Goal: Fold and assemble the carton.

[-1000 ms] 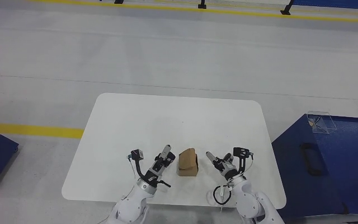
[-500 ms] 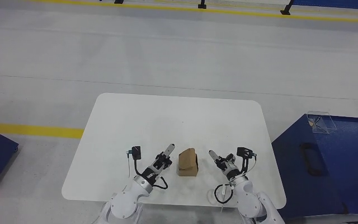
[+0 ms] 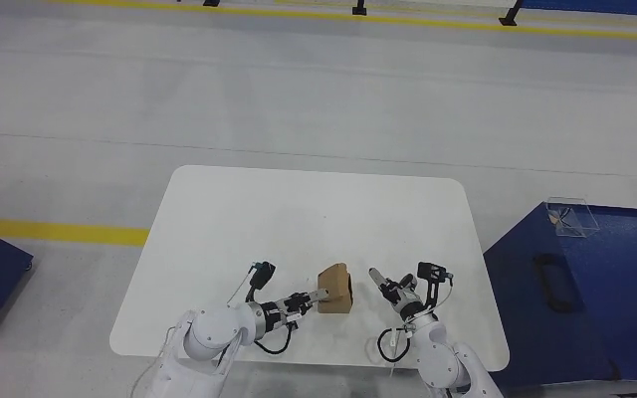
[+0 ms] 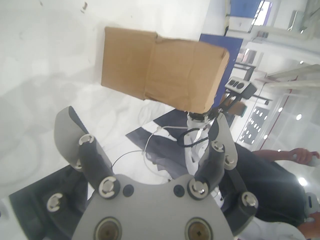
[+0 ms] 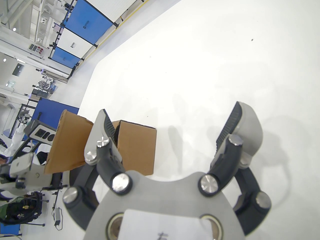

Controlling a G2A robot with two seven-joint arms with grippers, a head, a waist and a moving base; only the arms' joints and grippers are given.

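**Top view.** The brown carton [image 3: 335,289] stands on the white, round-cornered table [image 3: 299,214] with one flap raised. The left gripper [image 3: 317,295] lies just beside the carton's left face; whether it touches the carton cannot be told. The right gripper [image 3: 376,276] is near the carton's right side, apart from it. Beyond the carton, past the table, the pale grey floor [image 3: 318,90] carries a yellow line [image 3: 70,233]. A blue cabinet [image 3: 567,289] stands to the carton's right, off the table.

**Left wrist view.** The left gripper [image 4: 141,118] has its fingers [image 4: 70,126] spread wide, holding nothing. The carton [image 4: 162,73] sits ahead of them, and one fold crease crosses its plain brown wall. Small dark specks [image 4: 84,5] mark the tabletop beyond the carton.

**Right wrist view.** The right gripper [image 5: 172,113] is likewise spread, with bare table between its ribbed pads [image 5: 226,126]. The carton [image 5: 136,148] appears behind one finger, with a dark slit between two of its walls. Far beyond the carton, a row of blue and white panels [image 5: 85,23] lines the hall, each bearing a short printed mark. A white label [image 5: 162,223] on the gripper base is cut off and unreadable
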